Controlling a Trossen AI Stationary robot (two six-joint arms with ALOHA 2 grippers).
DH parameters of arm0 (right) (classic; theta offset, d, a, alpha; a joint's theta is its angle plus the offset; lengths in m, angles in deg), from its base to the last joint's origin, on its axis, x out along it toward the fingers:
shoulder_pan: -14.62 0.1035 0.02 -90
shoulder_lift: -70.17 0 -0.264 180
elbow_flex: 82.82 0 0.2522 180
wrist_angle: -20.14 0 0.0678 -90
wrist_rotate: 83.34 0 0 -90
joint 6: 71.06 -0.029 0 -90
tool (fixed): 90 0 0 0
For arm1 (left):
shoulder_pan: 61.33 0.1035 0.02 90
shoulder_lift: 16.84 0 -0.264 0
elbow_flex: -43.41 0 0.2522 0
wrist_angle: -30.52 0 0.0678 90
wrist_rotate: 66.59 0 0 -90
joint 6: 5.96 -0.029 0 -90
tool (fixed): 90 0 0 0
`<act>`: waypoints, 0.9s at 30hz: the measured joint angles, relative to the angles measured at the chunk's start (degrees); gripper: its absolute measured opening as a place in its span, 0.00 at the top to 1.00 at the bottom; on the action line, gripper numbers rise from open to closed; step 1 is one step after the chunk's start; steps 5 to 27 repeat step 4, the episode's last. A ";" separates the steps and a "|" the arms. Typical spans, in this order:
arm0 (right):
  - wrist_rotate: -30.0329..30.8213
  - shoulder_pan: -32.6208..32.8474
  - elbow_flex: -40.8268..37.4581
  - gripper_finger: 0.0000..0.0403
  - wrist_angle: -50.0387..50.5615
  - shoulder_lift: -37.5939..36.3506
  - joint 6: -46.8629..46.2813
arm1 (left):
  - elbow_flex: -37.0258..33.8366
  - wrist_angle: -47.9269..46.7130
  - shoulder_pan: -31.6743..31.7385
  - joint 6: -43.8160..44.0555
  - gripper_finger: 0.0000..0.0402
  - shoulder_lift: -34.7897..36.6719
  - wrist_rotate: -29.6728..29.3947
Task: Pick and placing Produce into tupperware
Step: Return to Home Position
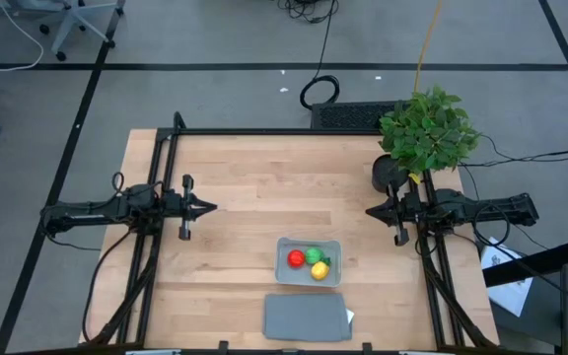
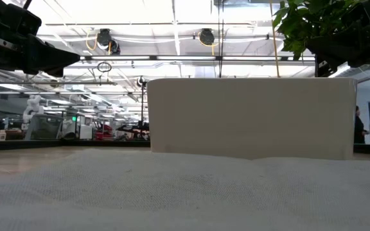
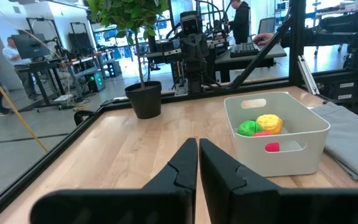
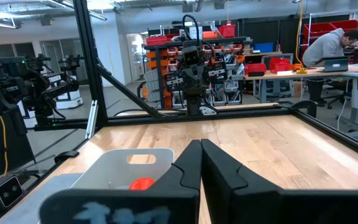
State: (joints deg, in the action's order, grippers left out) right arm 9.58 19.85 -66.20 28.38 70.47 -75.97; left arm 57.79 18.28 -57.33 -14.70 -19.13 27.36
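The tupperware (image 1: 333, 247) was found on the tabletop (image 1: 245, 177) toward 6 o'clock from its middle. Inside it the red round piece (image 1: 296, 259) was seated at 9 o'clock, the green round piece (image 1: 313, 255) near the centre and the yellow piece (image 1: 319, 270) at 5 o'clock, while the folded grey cloth (image 1: 307, 318) was laid just beyond its 6 o'clock side. The left pincer (image 1: 210, 208) was held at 9 o'clock and the right pincer (image 1: 371, 211) at 3 o'clock, both closed on nothing and well apart from the tupperware.
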 joint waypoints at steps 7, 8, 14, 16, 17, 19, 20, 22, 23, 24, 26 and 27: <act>0.02 -0.02 0.00 1.00 0.00 0.00 0.00 | 0.00 0.00 0.00 0.01 0.95 -0.02 0.00; 0.02 -0.02 0.00 1.00 0.00 0.00 0.00 | 0.00 0.00 0.00 0.01 0.95 -0.02 0.00; 0.02 -0.02 0.00 1.00 0.00 0.00 0.00 | 0.00 0.00 0.00 0.01 0.95 -0.02 0.00; 0.02 -0.02 0.00 1.00 0.00 0.00 0.00 | 0.00 0.00 0.00 0.01 0.95 -0.02 0.00; 0.02 -0.02 0.00 1.00 0.00 0.00 0.00 | 0.00 0.00 0.00 0.01 0.95 -0.02 0.00; 0.02 -0.02 0.00 1.00 0.00 0.00 0.00 | 0.00 0.00 0.00 0.01 0.95 -0.02 0.00; 0.02 -0.02 0.00 1.00 0.00 0.00 0.00 | 0.00 0.00 0.00 0.01 0.95 -0.02 0.00; 0.02 -0.02 0.00 1.00 0.00 0.00 0.00 | 0.00 0.00 0.00 0.01 0.95 -0.02 0.00; 0.02 -0.02 0.00 1.00 0.00 0.00 0.00 | 0.00 0.00 0.00 0.01 0.95 -0.02 0.00; 0.02 -0.02 0.00 1.00 0.00 0.00 0.00 | 0.00 0.00 0.00 0.01 0.95 -0.02 0.00; 0.02 -0.02 0.00 1.00 0.00 0.00 0.00 | 0.00 0.00 0.00 0.01 0.95 -0.02 0.00; 0.02 -0.02 0.00 1.00 0.00 0.00 0.00 | 0.00 0.00 0.00 0.01 0.95 -0.02 0.00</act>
